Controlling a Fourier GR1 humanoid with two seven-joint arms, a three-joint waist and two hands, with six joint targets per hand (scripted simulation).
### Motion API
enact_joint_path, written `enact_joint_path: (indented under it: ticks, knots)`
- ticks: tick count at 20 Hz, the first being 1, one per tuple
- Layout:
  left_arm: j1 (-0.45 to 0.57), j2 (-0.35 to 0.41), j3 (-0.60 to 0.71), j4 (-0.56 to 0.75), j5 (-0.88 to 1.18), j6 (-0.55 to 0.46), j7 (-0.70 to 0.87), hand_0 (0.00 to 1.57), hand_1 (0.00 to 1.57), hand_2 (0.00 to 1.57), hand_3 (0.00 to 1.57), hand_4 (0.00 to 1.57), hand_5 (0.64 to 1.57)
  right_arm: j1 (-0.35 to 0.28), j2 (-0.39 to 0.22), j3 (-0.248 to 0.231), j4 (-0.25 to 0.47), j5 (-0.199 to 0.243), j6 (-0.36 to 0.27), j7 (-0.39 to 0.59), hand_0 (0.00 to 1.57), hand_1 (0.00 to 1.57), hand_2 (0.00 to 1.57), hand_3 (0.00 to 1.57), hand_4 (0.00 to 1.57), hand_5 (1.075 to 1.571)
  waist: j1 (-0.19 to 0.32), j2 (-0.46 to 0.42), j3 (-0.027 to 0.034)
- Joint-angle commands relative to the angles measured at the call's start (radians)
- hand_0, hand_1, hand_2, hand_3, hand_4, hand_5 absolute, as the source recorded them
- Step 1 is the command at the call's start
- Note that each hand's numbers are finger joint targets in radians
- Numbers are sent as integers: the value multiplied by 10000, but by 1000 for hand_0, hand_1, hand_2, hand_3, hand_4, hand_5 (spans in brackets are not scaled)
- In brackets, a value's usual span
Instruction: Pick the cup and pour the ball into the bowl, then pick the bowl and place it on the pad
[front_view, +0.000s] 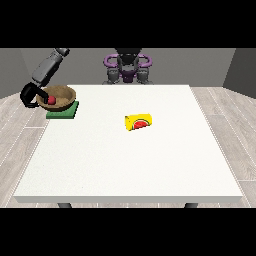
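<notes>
Nearest me the yellow cup (138, 122) lies tipped over mid-tabletop (125, 165), spent. I've got the robot hand (29, 96) at the view's left curled on the rim of the bowl (59, 97), ball (51, 100) inside, bowl over the green pad (63, 111).
</notes>
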Motion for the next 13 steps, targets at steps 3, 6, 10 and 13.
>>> enact_joint_path:
  ticks: [3,6,10,13]
  knots:
    - [117,172,108,-336,94,185,38,0,0,0,0,0,1519,-258,-585,-316,305,-194,-25,179,726,726,649,1040,0,1539,-84,261,-4]
    - [451,-149,32,-747,240,288,190,0,0,0,0,0,1514,-98,-617,-219,473,-98,73,218,685,685,559,952,0,1531,35,-116,-5]
    - [164,288,103,397,153,-120,-106,0,0,0,0,0,1515,-729,-707,-198,-48,-272,244,792,325,325,400,517,0,1493,-282,-157,-19]
    - [605,-173,-160,282,-1,-135,-267,0,0,0,0,0,1515,-1197,-1372,-430,34,-554,580,1820,134,134,280,375,0,1467,-89,-599,-24]
